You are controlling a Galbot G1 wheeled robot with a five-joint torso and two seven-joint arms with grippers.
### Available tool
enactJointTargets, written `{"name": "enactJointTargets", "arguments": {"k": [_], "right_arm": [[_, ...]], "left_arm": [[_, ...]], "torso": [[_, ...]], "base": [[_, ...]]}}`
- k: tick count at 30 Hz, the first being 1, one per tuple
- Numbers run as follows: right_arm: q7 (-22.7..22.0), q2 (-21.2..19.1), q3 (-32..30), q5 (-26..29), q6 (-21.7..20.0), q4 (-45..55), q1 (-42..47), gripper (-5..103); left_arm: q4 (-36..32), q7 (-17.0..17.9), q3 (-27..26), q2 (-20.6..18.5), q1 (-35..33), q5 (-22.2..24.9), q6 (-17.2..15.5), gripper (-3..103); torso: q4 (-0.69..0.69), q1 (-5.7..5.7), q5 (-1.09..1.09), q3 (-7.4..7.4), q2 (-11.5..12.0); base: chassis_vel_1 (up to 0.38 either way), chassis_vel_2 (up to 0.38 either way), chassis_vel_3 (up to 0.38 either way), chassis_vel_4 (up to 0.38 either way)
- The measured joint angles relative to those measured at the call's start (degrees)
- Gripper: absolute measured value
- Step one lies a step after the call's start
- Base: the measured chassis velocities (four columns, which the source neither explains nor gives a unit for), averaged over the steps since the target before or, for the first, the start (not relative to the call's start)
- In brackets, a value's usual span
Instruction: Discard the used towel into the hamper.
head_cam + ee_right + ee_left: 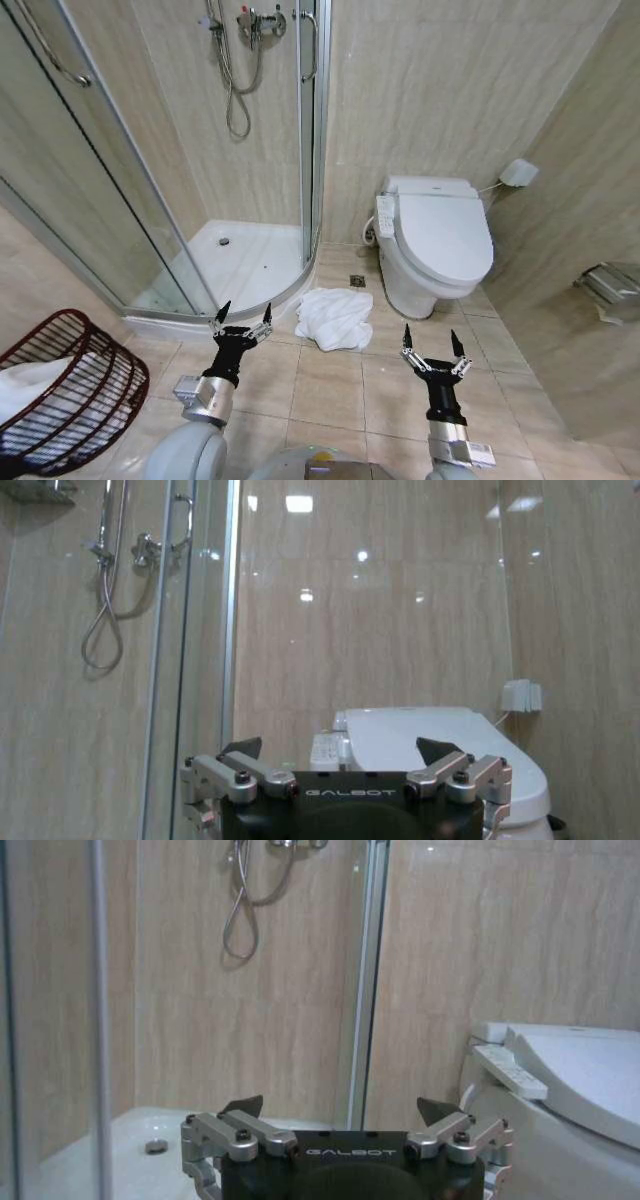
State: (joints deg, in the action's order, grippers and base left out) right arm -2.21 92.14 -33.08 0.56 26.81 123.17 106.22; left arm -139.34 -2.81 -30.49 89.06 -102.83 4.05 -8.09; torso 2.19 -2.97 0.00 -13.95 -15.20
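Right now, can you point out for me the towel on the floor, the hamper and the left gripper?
towel [335, 318], head view, middle of the crumpled white heap.
hamper [88, 325], head view, upper wire rim.
left gripper [241, 322], head view, midway between its open fingers.

Beige-tiled bathroom [330, 385], glass shower stall [250, 150], white toilet [440, 240].

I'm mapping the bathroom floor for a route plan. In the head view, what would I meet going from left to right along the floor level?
hamper → left gripper → white towel → right gripper → toilet → metal fixture on the side wall
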Motion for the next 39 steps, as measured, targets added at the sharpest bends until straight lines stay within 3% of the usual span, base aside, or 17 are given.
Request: {"name": "enactJointTargets", "arguments": {"k": [12,19,23,25,26,28,30,34,39], "right_arm": [[0.03,0.00,-0.38,0.51,0.51,-0.25,-0.13,100],[0.71,0.00,-0.89,1.38,3.22,-1.03,-0.66,100],[2.33,-0.16,-1.61,5.44,2.56,-1.54,-1.02,100],[6.18,-1.69,-2.13,11.73,0.05,-2.20,-1.41,100],[6.18,-1.69,-2.13,11.73,0.05,-2.20,-1.41,100],[8.87,-4.18,-2.35,19.34,-5.53,-3.01,-2.42,100],[8.87,-5.91,-2.61,22.98,-10.31,-4.21,-3.89,100],[6.58,-7.83,-2.82,23.93,-14.37,-7.57,-6.75,100],[6.08,-9.56,-2.85,23.23,-15.31,-12.67,-10.16,100]], "left_arm": [[0.00,0.00,0.00,0.00,0.00,0.00,0.00,100],[0.00,-0.01,0.00,0.01,0.00,0.00,0.00,100],[0.00,-0.01,0.00,0.00,0.01,0.00,0.00,100],[0.00,-0.01,0.00,-0.02,0.00,0.00,0.00,100],[0.00,-0.01,0.00,-0.02,0.00,0.00,0.00,100],[0.00,-0.01,0.00,-0.01,-0.01,0.00,0.00,100],[0.00,-0.01,0.00,0.00,-0.02,0.00,0.00,100],[0.00,-0.01,0.00,0.00,-0.01,0.00,0.00,100],[0.00,-0.01,0.00,0.00,0.00,0.00,0.00,100]], "torso": [[0.00,-0.03,0.00,-0.04,-0.04],[0.01,-0.05,0.00,-0.06,-0.04],[-0.01,-0.06,0.01,-0.07,-0.05],[-0.02,-0.04,0.00,-0.06,-0.06],[-0.02,-0.04,0.00,-0.06,-0.06],[-0.01,-0.03,0.00,-0.05,-0.08],[0.01,-0.02,0.00,-0.05,-0.09],[-0.01,-0.03,0.01,-0.06,-0.09],[0.00,-0.04,0.01,-0.07,-0.09]], "base": [[-0.170,0.163,0.163,-0.162],[-0.199,0.197,0.175,-0.156],[-0.094,0.082,0.014,-0.016],[-0.004,0.008,-0.065,-0.011],[-0.004,-0.010,-0.076,-0.011],[0.064,-0.008,-0.054,0.023],[0.077,-0.034,-0.016,0.042],[0.017,-0.008,0.000,0.007],[0.000,0.000,0.000,0.000]]}}
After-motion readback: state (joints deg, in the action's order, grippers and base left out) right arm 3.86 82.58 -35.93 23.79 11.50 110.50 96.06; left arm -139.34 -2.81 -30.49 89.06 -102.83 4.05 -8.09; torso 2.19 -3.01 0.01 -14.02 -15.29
